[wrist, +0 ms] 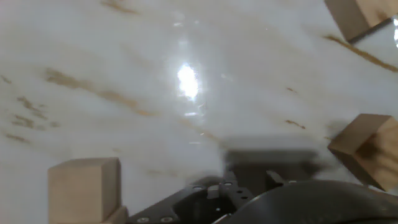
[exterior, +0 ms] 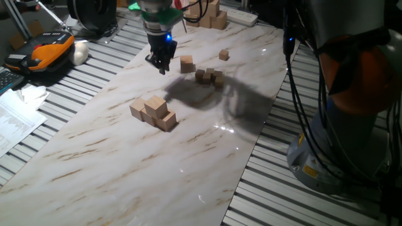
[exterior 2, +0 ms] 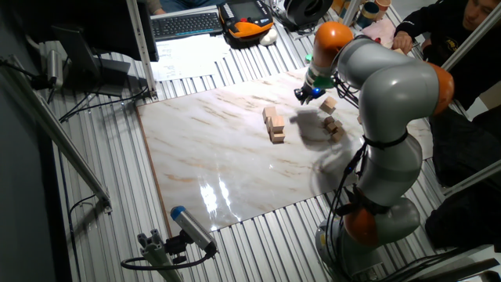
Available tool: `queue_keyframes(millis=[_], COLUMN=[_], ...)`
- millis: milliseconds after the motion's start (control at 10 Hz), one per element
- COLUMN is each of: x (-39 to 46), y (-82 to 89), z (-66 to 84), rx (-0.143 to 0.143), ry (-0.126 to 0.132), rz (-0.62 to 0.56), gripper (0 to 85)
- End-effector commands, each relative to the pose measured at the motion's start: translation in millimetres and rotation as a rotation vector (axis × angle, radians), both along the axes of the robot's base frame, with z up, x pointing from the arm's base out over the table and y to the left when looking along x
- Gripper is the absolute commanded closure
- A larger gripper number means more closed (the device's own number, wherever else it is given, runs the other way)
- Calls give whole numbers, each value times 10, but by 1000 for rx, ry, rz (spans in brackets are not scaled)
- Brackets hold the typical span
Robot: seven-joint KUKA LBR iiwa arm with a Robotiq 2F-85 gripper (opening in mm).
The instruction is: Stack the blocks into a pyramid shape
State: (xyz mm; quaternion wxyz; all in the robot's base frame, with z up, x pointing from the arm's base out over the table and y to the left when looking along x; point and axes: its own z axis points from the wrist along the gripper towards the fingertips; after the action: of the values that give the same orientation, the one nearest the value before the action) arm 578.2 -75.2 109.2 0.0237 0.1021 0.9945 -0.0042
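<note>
Several light-tan blocks form a small stack (exterior: 154, 112) at mid-table, a bottom row with one block on top; it also shows in the other fixed view (exterior 2: 274, 125). One loose block (exterior: 186, 63) (exterior 2: 329, 103) lies farther back. My gripper (exterior: 162, 68) (exterior 2: 304, 95) hangs well above the table, left of that loose block and apart from it. Its dark fingers come together to a point and hold nothing. In the hand view, a block (wrist: 84, 190) sits at lower left, another (wrist: 370, 146) at right and one (wrist: 360, 15) in the top right corner. The fingertips are hidden there.
A cluster of much smaller tan cubes (exterior: 208, 76) lies right of the loose block, with one more (exterior: 223, 55) behind it. Bigger pale wooden blocks (exterior: 210, 16) are piled at the table's far end. The arm's base (exterior: 352, 125) stands at the right edge.
</note>
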Motion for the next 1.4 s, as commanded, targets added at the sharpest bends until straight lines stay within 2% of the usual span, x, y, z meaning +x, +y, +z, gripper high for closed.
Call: queue_keyframes(millis=[0, 100, 200, 300, 400, 500, 600, 700, 900, 1000, 1100, 1200, 1300], x=[13, 15, 12, 9, 7, 11, -7, -33, -66, -93, -112, -151, -176], y=[-67, -192, -367, -487, -569, -619, -684, -772, -939, -1017, -1065, -1125, -1169], z=[-3, -27, -68, -109, -114, -92, -75, -90, -133, -157, -182, -219, -272], rx=[-6, -2, 17, 12, 6, 9, -5, 2, 11, 13, 3, 17, 5], ry=[-10, -24, -43, -53, -55, -46, -46, -59, -69, -72, -67, -71, -78], rz=[-5, 21, 69, 82, 88, 74, 46, 31, -34, -78, -131, -171, -217], gripper=[170, 170, 170, 170, 170, 170, 170, 170, 170, 170, 170, 170, 170])
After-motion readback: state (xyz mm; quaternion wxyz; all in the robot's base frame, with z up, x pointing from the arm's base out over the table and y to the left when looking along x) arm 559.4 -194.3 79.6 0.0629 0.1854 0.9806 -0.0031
